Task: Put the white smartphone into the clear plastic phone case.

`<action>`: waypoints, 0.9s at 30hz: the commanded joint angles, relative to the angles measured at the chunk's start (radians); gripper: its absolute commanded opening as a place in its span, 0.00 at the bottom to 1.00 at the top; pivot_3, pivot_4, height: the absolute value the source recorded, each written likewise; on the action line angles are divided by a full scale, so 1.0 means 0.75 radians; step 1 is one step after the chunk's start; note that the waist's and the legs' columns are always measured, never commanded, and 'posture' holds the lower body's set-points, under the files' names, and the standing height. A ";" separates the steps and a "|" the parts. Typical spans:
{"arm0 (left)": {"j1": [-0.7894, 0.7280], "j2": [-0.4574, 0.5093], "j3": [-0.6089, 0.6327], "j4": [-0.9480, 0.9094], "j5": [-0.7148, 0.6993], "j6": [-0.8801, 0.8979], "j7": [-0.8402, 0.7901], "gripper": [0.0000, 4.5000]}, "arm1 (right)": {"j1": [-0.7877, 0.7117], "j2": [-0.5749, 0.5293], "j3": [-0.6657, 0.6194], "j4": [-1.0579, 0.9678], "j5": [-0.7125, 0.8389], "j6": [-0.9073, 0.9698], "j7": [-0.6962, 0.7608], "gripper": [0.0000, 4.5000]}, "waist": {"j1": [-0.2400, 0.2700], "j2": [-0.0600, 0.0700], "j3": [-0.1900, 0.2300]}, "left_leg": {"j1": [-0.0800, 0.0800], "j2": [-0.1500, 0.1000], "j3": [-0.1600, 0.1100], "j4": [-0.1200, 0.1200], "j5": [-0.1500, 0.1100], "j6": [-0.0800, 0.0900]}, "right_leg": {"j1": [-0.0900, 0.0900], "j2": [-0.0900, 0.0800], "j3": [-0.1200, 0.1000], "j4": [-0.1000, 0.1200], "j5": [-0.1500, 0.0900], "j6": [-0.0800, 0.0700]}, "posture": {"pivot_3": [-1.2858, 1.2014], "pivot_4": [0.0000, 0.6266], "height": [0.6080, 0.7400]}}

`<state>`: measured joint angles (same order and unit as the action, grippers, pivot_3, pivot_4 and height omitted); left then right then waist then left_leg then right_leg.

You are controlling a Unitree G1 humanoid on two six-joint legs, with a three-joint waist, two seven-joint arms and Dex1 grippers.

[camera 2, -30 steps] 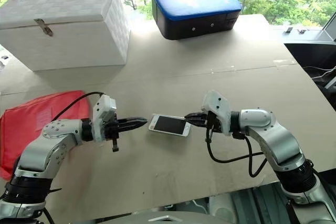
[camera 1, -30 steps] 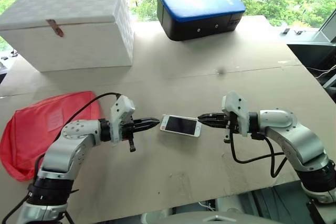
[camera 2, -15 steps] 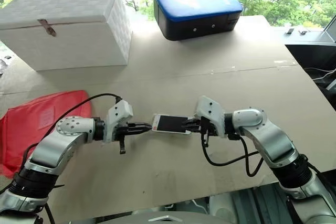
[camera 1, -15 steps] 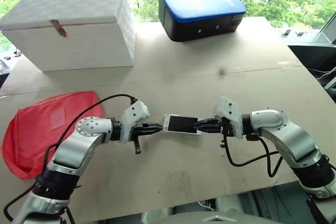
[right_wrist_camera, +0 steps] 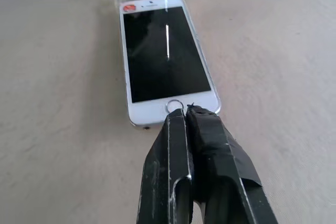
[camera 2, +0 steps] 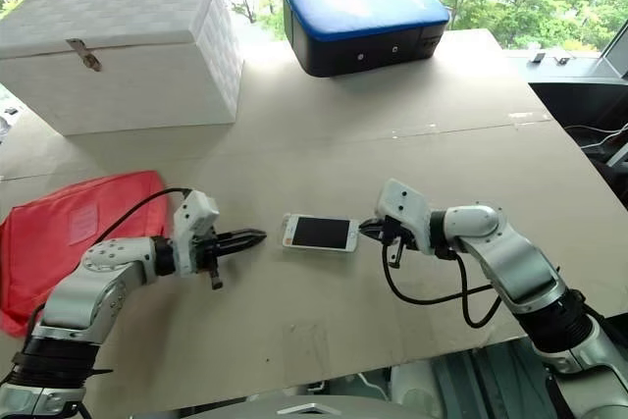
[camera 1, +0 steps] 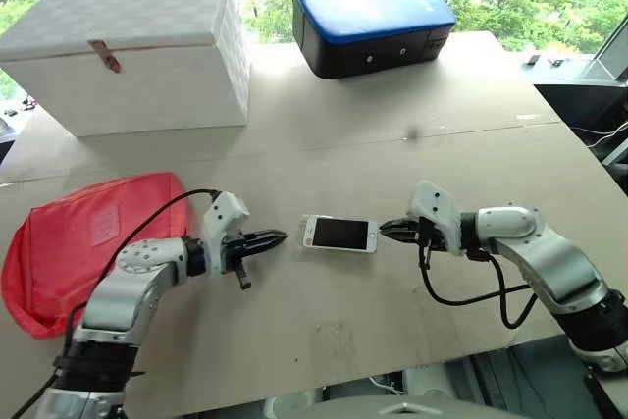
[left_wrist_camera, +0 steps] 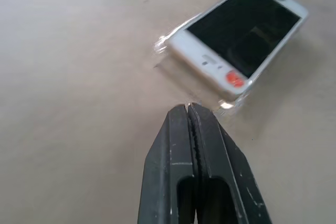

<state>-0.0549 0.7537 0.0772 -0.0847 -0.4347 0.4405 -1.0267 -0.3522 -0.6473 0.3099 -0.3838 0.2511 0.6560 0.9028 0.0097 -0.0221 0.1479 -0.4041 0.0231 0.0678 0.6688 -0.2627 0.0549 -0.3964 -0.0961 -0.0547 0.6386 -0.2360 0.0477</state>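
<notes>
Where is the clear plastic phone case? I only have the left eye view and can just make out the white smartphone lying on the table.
Observer: Around the white smartphone. The left wrist view shows the clear plastic phone case as a glossy rim past the phone's end.
Operator: Which end faces the right gripper?
Observer: The home-button end. The right gripper is shut just beside it.
Operator: And the left gripper?
Observer: The left gripper is shut too, short of the case, holding nothing.

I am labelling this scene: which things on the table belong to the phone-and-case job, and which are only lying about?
Belong to the job:
white smartphone with black screen
clear plastic phone case

Only lying about:
white woven lidded box
blue-topped black case
red fabric pouch
</notes>
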 commanded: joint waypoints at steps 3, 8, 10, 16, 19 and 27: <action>-0.014 0.018 -0.025 0.059 0.078 -0.090 -0.009 0.00 | 0.004 -0.039 -0.017 -0.064 -0.009 0.025 -0.007 0.00 | 0.005 0.000 0.000 | -0.002 -0.001 0.000 0.000 -0.001 0.001 | 0.000 -0.002 0.000 -0.002 0.000 0.000 | 0.52 0.24 0.96; -0.104 -0.059 -0.107 0.058 0.106 -0.080 0.014 0.00 | -0.036 -0.045 0.062 -0.028 -0.073 0.007 0.002 0.00 | 0.009 0.002 0.001 | -0.002 -0.001 0.000 0.001 -0.003 0.005 | 0.000 -0.007 -0.002 -0.002 -0.001 -0.001 | 0.52 0.24 0.96; -0.135 -0.078 -0.140 0.043 0.120 -0.062 0.020 0.00 | -0.062 -0.024 0.084 -0.006 -0.084 0.002 0.003 0.00 | 0.006 0.001 0.001 | -0.002 -0.001 -0.001 0.001 -0.003 0.005 | 0.000 -0.007 -0.002 -0.002 0.000 -0.001 | 0.52 0.24 0.96; -0.200 -0.098 -0.213 -0.033 0.126 0.025 0.019 0.00 | -0.163 0.048 0.182 0.106 -0.117 -0.067 0.076 0.00 | 0.005 0.001 0.001 | -0.006 -0.002 -0.001 0.002 0.000 0.000 | 0.000 0.001 -0.002 -0.002 0.001 0.001 | 0.52 0.24 0.96; -0.205 -0.103 -0.215 -0.063 0.118 0.056 0.017 0.00 | -0.206 0.098 0.227 0.176 -0.133 -0.098 0.115 0.00 | 0.005 0.001 0.001 | -0.006 -0.001 -0.002 0.002 0.000 0.000 | 0.000 0.001 -0.003 -0.002 0.001 0.001 | 0.52 0.24 0.96; -0.184 -0.096 -0.199 -0.068 0.122 0.054 0.011 0.00 | -0.218 0.151 0.240 0.267 -0.161 -0.170 0.155 0.00 | 0.006 0.001 0.001 | -0.008 -0.002 -0.005 0.004 0.001 0.000 | 0.000 0.003 -0.004 -0.002 0.001 0.001 | 0.52 0.24 0.96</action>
<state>-0.1991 0.6817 -0.0593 -0.1082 -0.3371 0.4943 -1.0021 -0.5256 -0.5340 0.5001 -0.1859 0.1312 0.5313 1.0181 0.0145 -0.0211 0.1485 -0.4104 0.0219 0.0642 0.6717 -0.2623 0.0548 -0.3966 -0.0940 -0.0575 0.6369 -0.2356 0.0484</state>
